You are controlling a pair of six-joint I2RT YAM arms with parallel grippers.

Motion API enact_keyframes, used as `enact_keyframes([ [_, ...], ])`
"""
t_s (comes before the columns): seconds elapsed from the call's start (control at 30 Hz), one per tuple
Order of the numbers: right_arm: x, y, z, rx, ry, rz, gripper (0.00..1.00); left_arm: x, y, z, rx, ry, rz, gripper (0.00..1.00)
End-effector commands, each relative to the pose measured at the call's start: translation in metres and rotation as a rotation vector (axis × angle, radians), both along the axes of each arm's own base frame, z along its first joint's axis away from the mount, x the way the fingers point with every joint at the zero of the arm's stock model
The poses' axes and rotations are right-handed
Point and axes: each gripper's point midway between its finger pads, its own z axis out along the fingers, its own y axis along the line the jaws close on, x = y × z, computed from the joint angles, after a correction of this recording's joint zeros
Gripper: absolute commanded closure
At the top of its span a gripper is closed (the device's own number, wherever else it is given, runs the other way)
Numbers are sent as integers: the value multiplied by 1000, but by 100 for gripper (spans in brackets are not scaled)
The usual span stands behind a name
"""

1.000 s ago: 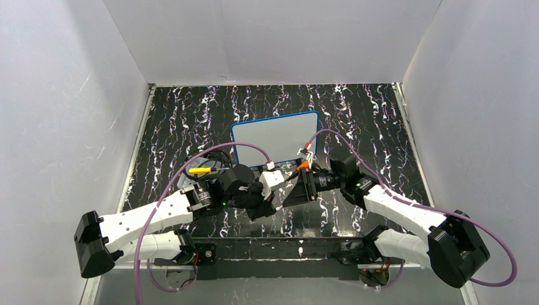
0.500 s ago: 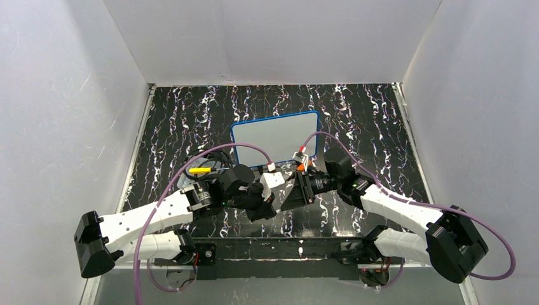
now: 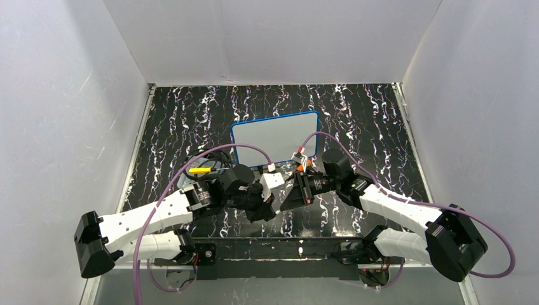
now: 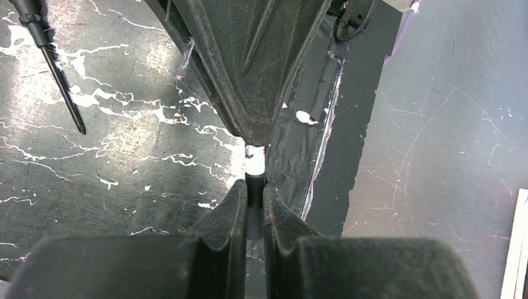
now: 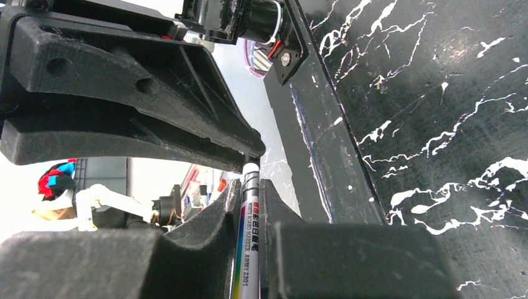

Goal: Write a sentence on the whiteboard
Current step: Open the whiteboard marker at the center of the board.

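Where the two arms meet at lower centre of the top view, the right gripper (image 5: 249, 187) clamps a white whiteboard marker (image 5: 246, 261) with rainbow print, and the left gripper (image 4: 254, 187) pinches its dark end. The small blue-rimmed white whiteboard (image 3: 274, 136) lies flat just above them, mid-frame.

Whiteboard (image 3: 274, 136) lies centre; left end effector (image 3: 270, 206), right end effector (image 3: 286, 202) tip to tip just below it.
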Motion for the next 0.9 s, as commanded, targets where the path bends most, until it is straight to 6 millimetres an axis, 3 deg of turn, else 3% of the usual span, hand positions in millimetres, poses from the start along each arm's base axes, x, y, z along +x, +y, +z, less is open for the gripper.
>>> enact_keyframes([
  [0.0,2,9,33,97,-96,25,99,4,-5,19,-50,-31,3,71],
  [0.1,2,9,38,109,-110,23,99,0,-4,16,-35,-11,-12,58],
  [0.27,2,9,48,130,-128,24,99,-8,1,9,1,18,-45,56],
  [0.33,1,9,51,137,-132,26,99,-10,3,7,11,26,-53,65],
  [0.4,0,8,54,148,-138,34,99,-13,5,7,10,30,-67,95],
  [0.43,-1,8,56,154,-145,39,99,-14,6,7,10,30,-68,100],
  [0.63,-4,-1,72,181,-191,68,99,-13,18,7,16,-9,-57,100],
  [0.87,9,-30,87,133,-248,48,99,-10,34,3,58,-44,-24,100],
])
